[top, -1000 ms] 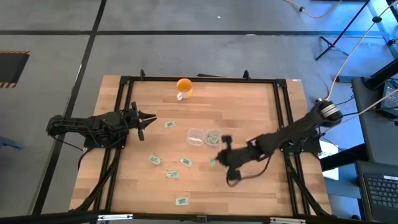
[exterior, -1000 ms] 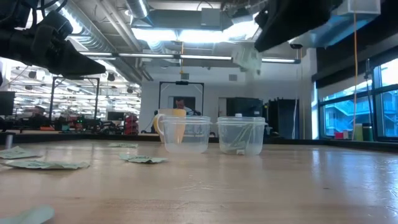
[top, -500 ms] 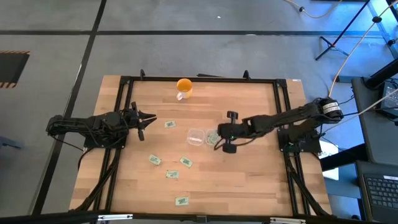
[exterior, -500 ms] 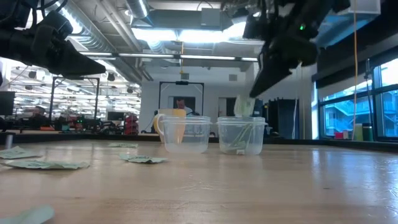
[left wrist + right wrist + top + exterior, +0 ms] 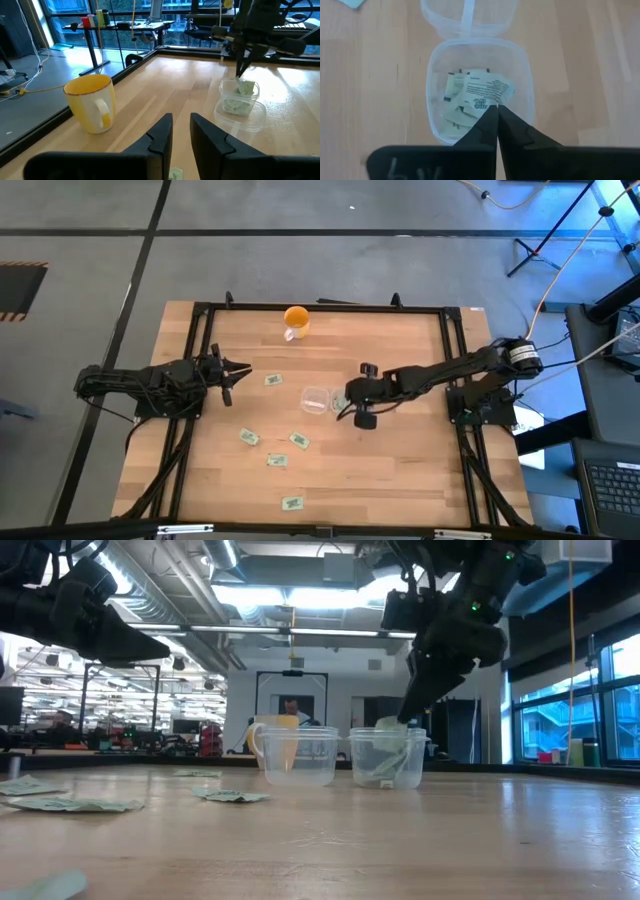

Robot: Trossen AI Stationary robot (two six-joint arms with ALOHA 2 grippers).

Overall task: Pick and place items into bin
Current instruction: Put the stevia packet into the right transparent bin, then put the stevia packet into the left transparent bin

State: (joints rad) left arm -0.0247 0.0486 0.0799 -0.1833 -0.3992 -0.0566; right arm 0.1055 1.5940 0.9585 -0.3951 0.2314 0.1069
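The bin is a clear plastic tub near the table's middle, with several pale green packets lying in it. My right gripper hangs just above the bin, shut on one packet. A few more packets lie flat on the wood. My left gripper waits at the table's left, open, touching nothing. My right gripper pinches the packet by one edge between its two fingertips. The fingers come slanting down from the table's right side. The packet hangs below the tips, with its lower part inside the bin's rim, above the packets in the bin.
A second clear tub is joined to the bin on its left. An orange cup stands near the table's far edge. Two more packets lie toward the near edge. A black frame borders the table.
My right gripper has carried the packet from the near right part of the table toward the far edge, to above the bin. It has tipped more steeply downward and sunk. The packet, first high above the tubs, now dips into the bin.
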